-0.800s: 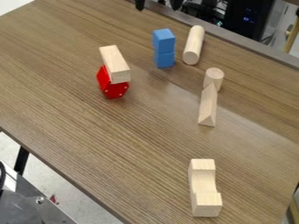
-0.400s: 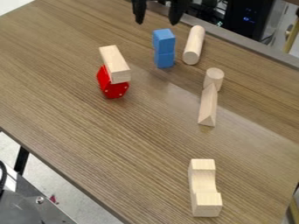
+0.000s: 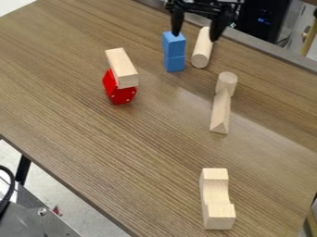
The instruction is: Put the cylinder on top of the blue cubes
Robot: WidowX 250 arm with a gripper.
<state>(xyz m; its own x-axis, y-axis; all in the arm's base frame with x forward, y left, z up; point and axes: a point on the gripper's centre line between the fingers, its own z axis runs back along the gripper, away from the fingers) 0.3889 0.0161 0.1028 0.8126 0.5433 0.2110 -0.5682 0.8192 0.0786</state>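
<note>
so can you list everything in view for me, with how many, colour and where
blue cubes: 2, blue, stacked on the table's far part
long cylinder: 1, pale wood, lying beside the cubes
short cylinder: 1, pale wood, at the prism's far end
triangular prism: 1, pale wood, lying nearer the camera than the short cylinder
rectangular block: 1, pale wood, on the red block
red block: 1, red with white dots, under the rectangular block
notched block: 1, pale wood, towards the near edge
table: 1, brown wood grain, under all these
pincer: 1, black, open, at the top, over the long cylinder's area
</note>
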